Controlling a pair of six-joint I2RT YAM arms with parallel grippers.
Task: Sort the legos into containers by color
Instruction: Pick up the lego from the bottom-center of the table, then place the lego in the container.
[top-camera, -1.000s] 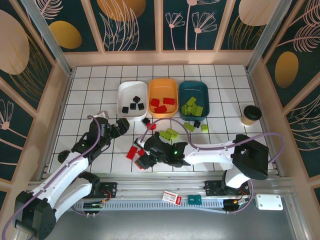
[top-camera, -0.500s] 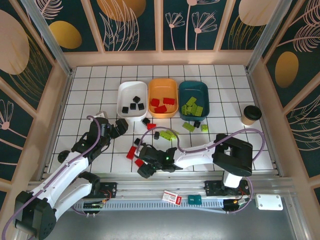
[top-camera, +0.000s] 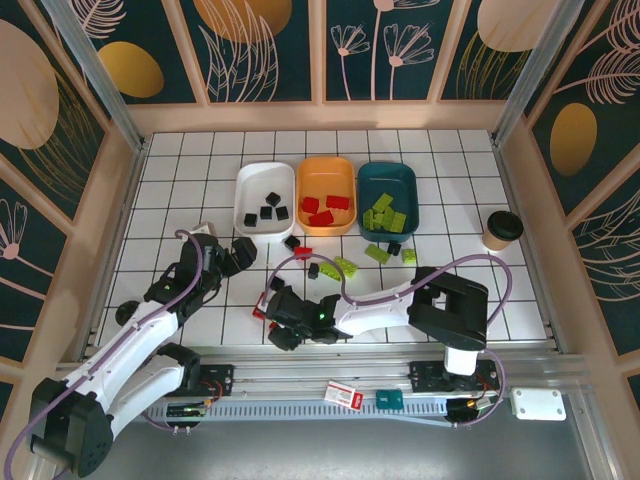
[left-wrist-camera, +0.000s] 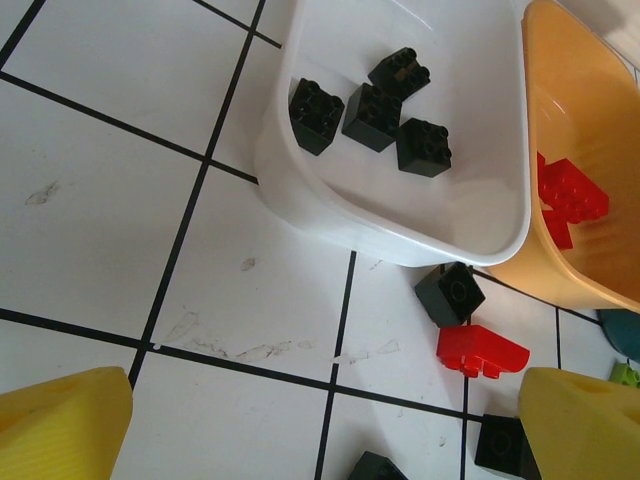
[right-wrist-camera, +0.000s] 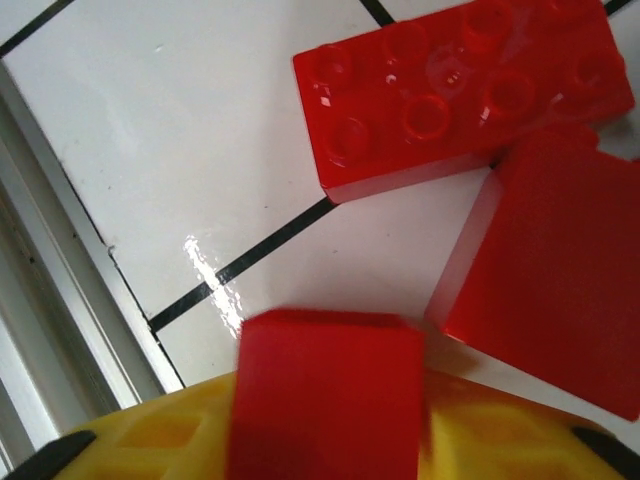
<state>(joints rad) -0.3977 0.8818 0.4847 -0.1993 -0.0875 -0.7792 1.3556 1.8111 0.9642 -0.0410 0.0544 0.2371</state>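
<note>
Over the last second the right claw (top-camera: 279, 324) has been lowered at the near edge. A red brick (right-wrist-camera: 325, 395) is now seen clamped between its pads, so a pick is judged made. The orange tray (top-camera: 325, 174) lies at about one o'clock from it. The left claw (top-camera: 243, 250) is held apart and empty, at seven o'clock of the white tray (top-camera: 262, 178).

Counted:
- three trays, the teal tray (top-camera: 385, 175) rightmost
- four black cubes (left-wrist-camera: 370, 105) in the white tray
- two loose red bricks (right-wrist-camera: 460, 90) on the table (top-camera: 180, 200) at twelve o'clock of the claw
</note>
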